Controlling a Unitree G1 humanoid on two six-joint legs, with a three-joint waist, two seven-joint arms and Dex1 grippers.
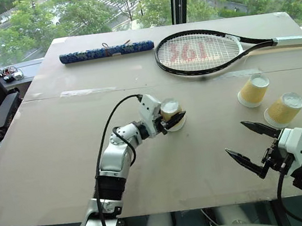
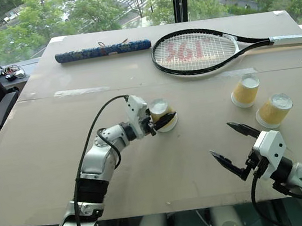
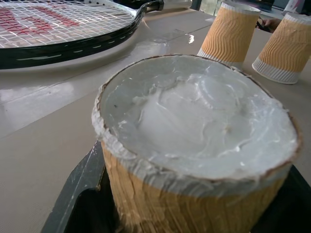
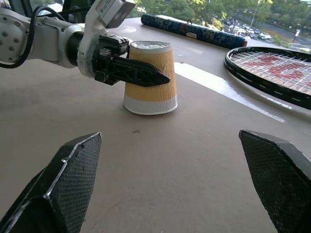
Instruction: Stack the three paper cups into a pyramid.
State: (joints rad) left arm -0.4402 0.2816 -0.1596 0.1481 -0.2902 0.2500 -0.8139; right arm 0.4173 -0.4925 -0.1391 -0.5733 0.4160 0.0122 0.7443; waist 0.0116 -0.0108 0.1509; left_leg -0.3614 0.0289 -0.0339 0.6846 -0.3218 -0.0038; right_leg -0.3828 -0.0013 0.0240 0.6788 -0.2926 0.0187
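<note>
Three paper cups with ribbed yellow-orange sides stand upside down on the table. My left gripper point(image 1: 177, 119) is shut on the sides of the leftmost cup point(image 1: 170, 110), whose white rim rests on the tabletop point(image 4: 149, 77). That cup's white base point(image 3: 194, 136) faces the left wrist camera close up. The other two cups point(image 1: 253, 91) point(image 1: 284, 109) stand side by side to the right, a small gap between them. In front of those two, near the table's front edge, my right gripper point(image 1: 235, 138) is open with nothing between its fingers.
A black tennis racket point(image 1: 199, 52) lies at the back of the table, its handle pointing right. A blue patterned roll point(image 1: 106, 52) lies at the back left. A dark chair point(image 1: 2, 109) stands off the table's left side. Bare tabletop point(image 1: 60, 155) stretches left of the held cup.
</note>
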